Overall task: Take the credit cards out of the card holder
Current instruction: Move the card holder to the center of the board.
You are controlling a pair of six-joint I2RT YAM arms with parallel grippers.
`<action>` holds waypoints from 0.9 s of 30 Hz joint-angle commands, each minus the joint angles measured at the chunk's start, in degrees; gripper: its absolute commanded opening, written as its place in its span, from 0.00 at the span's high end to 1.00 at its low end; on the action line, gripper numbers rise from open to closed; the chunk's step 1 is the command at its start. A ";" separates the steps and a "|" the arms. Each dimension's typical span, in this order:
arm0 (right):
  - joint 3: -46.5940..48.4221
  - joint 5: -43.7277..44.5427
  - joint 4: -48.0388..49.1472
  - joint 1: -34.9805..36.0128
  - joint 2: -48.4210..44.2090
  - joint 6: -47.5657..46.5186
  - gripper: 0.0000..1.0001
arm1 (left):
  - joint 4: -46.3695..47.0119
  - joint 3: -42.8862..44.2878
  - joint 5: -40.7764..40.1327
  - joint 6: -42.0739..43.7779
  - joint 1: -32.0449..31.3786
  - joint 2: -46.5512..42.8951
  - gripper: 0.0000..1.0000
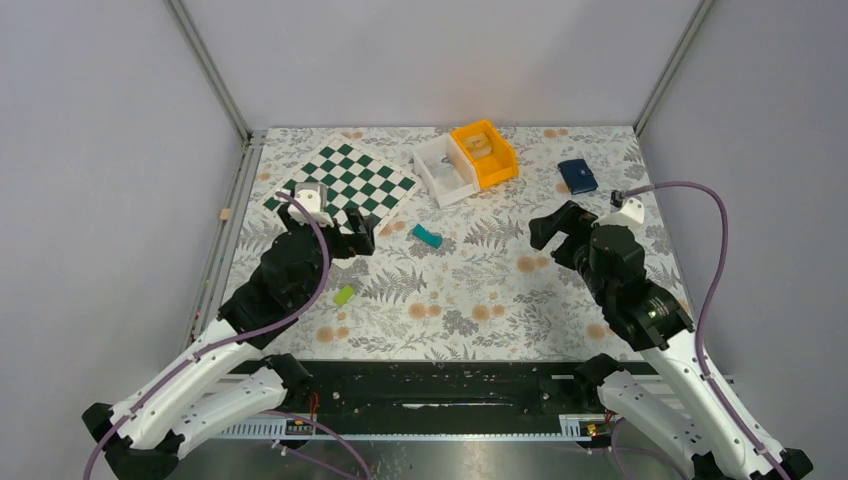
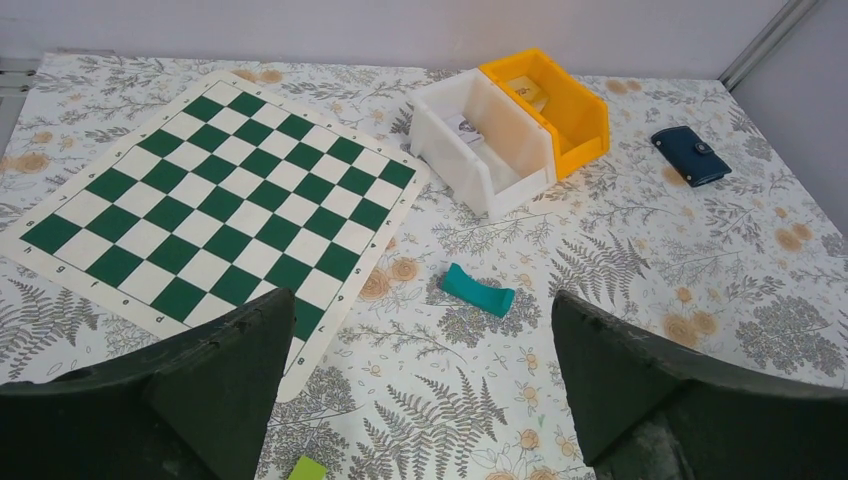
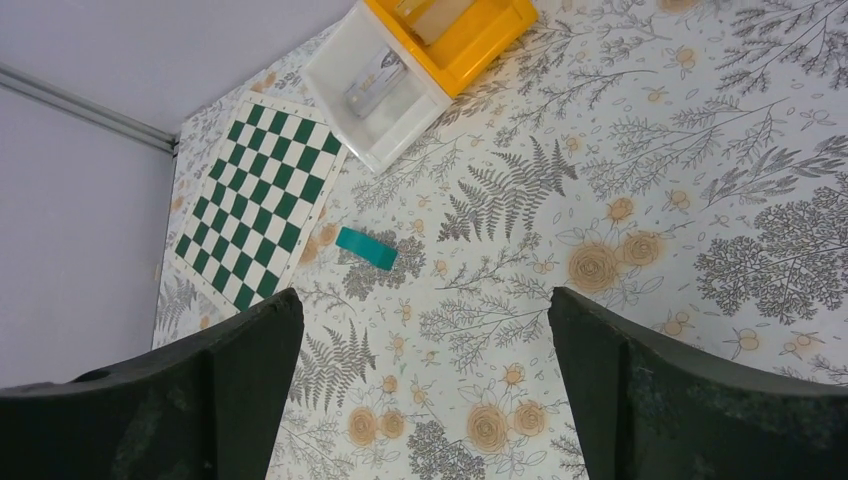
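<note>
Fingers on both arms are spread wide and hold nothing. The left fingers (image 2: pixel 225 375) hang over the near edge of the chess mat. The right fingers (image 3: pixel 240 385) hang over bare flowery cloth on the right side.

The counter (image 1: pixel 480 305) is the biggest thing, and it is covered in a leaf and flower print. A green and white chess mat (image 1: pixel 345 185) lies flat at the far left. Next to it are a white bin (image 1: pixel 440 178) and an orange bin (image 1: pixel 492 162), and they sit side by side and touch. Something pale lies in the orange bin, but it is too small to tell what it is.

The card holder (image 1: pixel 577 176) is small and dark blue. It lies flat near the far right corner of the counter, and it is folded shut with its snap tab over the top. It is past the right fingers and a bit to their right, well apart from them. It is much farther from the left fingers, away across the counter. Nothing touches it.

A teal block (image 1: pixel 427 236) lies between the two arms, nearer the left fingers. A tiny green block (image 1: pixel 344 295) lies close to the left arm.
</note>
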 commanded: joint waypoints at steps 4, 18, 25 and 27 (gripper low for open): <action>3.04 5.60 0.47 0.48 -0.01 -3.67 0.01 | -0.77 3.08 -1.16 -0.46 -0.12 -1.99 0.01; 9.24 19.50 18.14 -6.59 24.21 -36.07 0.02 | -7.16 1.47 1.82 -0.04 -0.15 -5.49 0.01; 26.29 2.58 7.59 -23.29 46.26 -26.55 0.01 | -7.08 0.24 2.15 0.22 -0.17 -6.84 0.01; 31.44 -2.27 4.69 -26.76 52.47 -24.70 0.01 | -6.71 -0.50 1.48 0.38 -0.33 -7.62 0.01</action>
